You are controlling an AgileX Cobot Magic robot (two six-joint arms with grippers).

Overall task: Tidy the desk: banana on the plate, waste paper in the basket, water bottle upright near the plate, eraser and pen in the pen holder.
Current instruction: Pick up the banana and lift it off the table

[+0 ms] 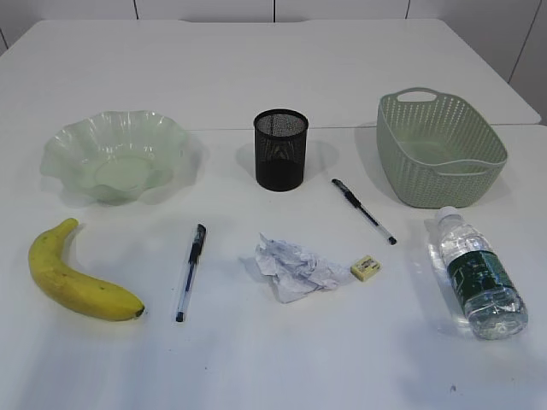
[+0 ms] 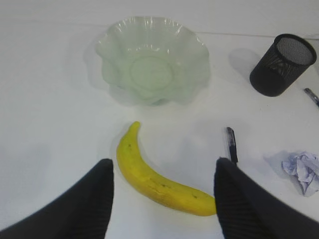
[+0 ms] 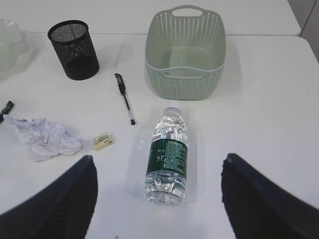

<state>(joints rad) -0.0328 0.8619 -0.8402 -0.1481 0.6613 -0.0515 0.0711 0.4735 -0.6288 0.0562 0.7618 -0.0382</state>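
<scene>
The yellow banana lies front left, below the wavy green plate. My left gripper hovers open short of the banana without touching it. The water bottle lies on its side at the right, cap toward the green basket. Short of the bottle my right gripper stands open and empty. Crumpled waste paper and a small eraser sit in the middle. One pen lies left of the paper, another pen right of the black mesh pen holder.
The white table stretches back behind the objects, and its right edge runs close behind the basket. Neither arm shows in the exterior view.
</scene>
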